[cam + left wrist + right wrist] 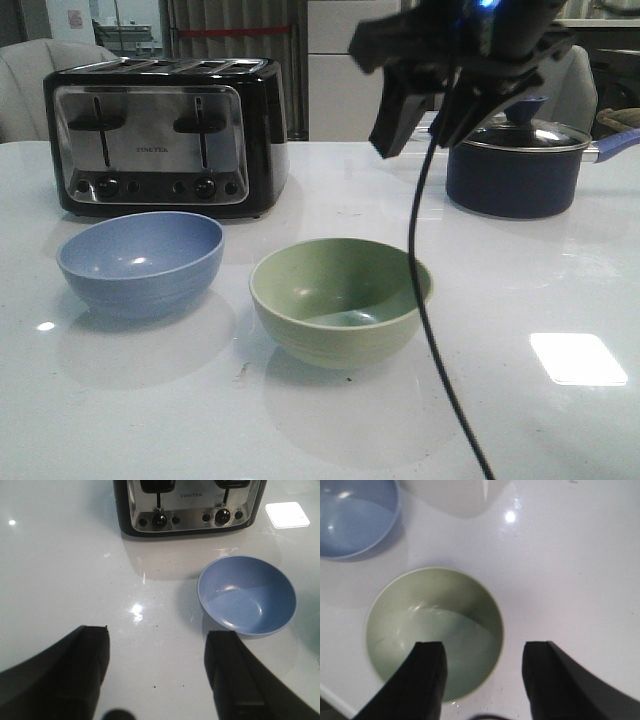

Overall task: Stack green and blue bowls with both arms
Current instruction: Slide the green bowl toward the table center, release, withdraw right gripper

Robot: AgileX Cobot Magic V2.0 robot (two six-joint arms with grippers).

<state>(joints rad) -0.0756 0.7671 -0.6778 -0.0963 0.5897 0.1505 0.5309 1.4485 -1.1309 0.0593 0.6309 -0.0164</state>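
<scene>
White glossy tabletop [560,290] carries your pale blue round bowl [140,262] beside the sage green round bowl [340,298], apart. Your right gripper [482,680] hangs spread wide above the green bowl's rim, seemingly clear of it; your left gripper [155,672] is spread wide and empty near the blue bowl.

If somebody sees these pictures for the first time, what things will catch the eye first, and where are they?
Two empty bowls sit side by side at the table's front: the blue bowl on the left, the green bowl on the right. The open right gripper hangs above the green one. Behind stand a chrome toaster and a navy saucepan.
</scene>
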